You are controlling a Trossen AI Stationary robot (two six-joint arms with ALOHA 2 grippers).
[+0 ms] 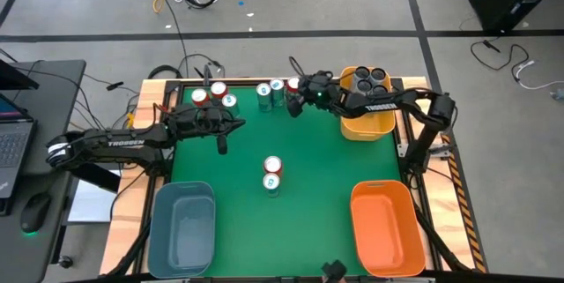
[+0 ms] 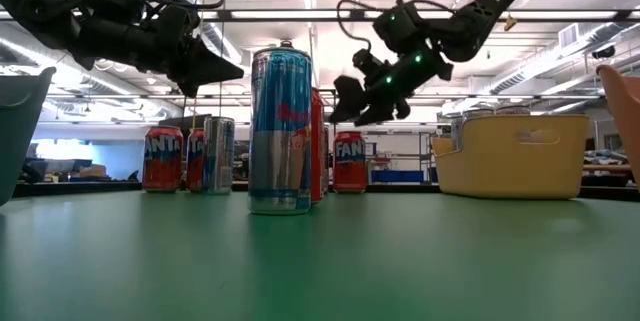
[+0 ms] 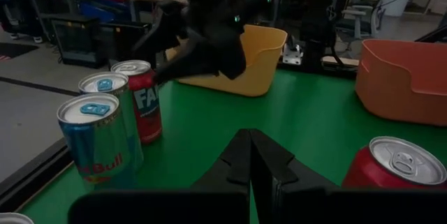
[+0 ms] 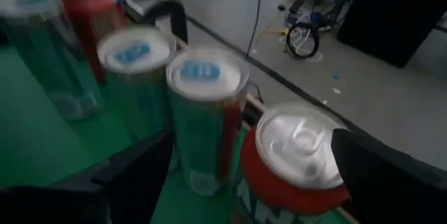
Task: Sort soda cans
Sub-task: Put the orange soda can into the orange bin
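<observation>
Right now the right gripper (image 1: 295, 98) hangs over the far middle of the green table (image 1: 326, 177), and its fingers are spread wide. It holds nothing. In its own wrist view a red can (image 4: 297, 161) sits between the two fingers, just under them, with two teal cans (image 4: 202, 112) right beside it.

More cans stand along the far edge, red ones and teal ones with white tops (image 1: 216, 96). Two cans stand alone in the middle of the table, a red one (image 1: 272, 167) and a teal one (image 1: 271, 182) (they are touching). Four dark cans (image 1: 370, 78) sit in the yellow bin (image 1: 374, 124) on the far right.

The left gripper (image 1: 231, 126) waits above the far left of the table, with its fingers pressed tight together and nothing in them. A blue bin (image 1: 182, 226) and an orange bin (image 1: 386, 228) sit at the near corners.
</observation>
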